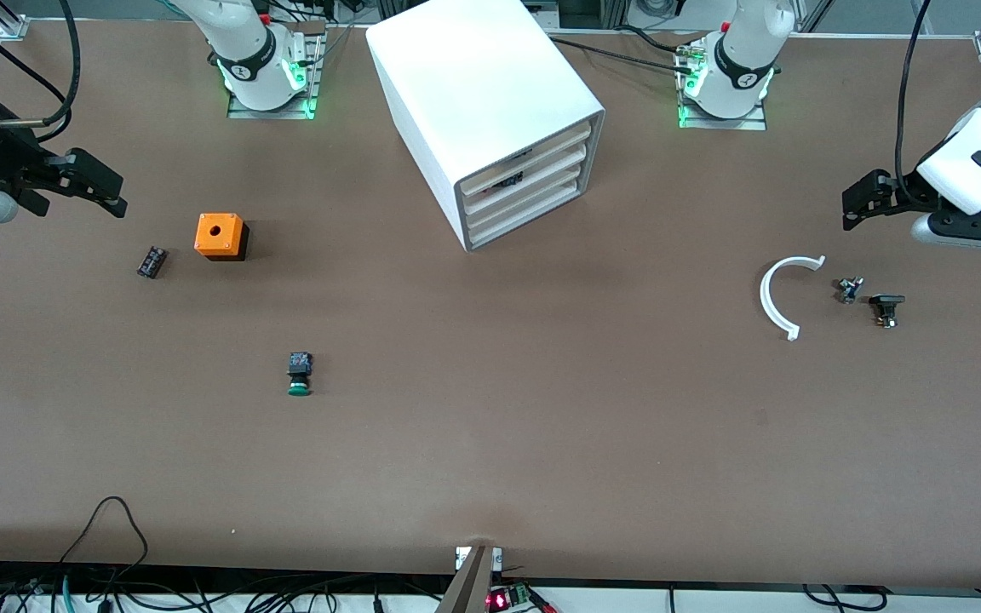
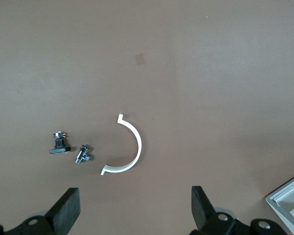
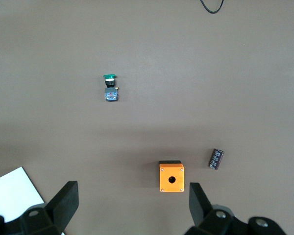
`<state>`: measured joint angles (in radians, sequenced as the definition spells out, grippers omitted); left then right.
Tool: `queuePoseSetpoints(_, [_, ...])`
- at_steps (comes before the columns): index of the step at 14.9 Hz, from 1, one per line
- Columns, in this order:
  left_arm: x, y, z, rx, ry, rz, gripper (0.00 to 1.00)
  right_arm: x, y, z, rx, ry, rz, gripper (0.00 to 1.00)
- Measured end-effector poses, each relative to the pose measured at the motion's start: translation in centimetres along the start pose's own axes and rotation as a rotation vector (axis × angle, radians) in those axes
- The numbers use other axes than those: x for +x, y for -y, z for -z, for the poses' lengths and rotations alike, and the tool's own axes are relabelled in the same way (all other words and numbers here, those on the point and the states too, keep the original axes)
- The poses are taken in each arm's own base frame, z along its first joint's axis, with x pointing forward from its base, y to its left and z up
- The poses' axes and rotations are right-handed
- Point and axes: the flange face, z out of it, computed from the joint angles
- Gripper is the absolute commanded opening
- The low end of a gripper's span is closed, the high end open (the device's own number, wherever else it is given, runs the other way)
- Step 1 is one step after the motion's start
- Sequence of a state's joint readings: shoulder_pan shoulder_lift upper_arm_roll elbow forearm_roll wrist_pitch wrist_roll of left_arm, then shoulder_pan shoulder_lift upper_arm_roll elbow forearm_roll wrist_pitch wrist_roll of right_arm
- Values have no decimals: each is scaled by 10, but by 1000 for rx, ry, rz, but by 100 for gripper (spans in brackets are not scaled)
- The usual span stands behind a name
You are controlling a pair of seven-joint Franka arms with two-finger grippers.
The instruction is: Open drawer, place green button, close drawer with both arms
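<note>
The big white cabinet [image 1: 473, 94] stands at the middle of the table near the arms' bases. All three of its drawers are shut, and the bottommost drawer [image 1: 526, 213] sits flush. The button [image 1: 300, 375] lies on its side on the table, its green cap toward the front camera; it also shows in the right wrist view [image 3: 109, 88]. My right gripper [image 1: 97, 186] hovers open and empty at the right arm's end of the table, with its fingers [image 3: 63, 203] wide apart. My left gripper [image 1: 863, 201] hovers open and empty at the left arm's end, with its fingers [image 2: 66, 208] also wide apart.
An orange cube with a hole [image 1: 220, 236] and a small flat black component [image 1: 152, 261] lie near my right gripper. A white curved strip [image 1: 784, 294] and two small metal parts [image 1: 850, 289] [image 1: 886, 308] lie below my left gripper. Cables run along the front edge.
</note>
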<state>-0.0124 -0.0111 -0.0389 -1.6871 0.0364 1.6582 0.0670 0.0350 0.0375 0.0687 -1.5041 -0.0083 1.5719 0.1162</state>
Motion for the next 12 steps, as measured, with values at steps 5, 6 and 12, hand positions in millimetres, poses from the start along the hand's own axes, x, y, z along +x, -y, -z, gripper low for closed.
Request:
queuePoseSetpoints(5, [0,0,0,0,0,0,100,0,0,7,2,-14,-1,100])
queuePoseSetpoints(6, [0,0,0,0,0,0,100,0,0,11,3,-24,-1,100])
queuePoseSetpoints(12, [-2,-1,-2,-1,22,-1,100,7,9,-10,1,22,15,100])
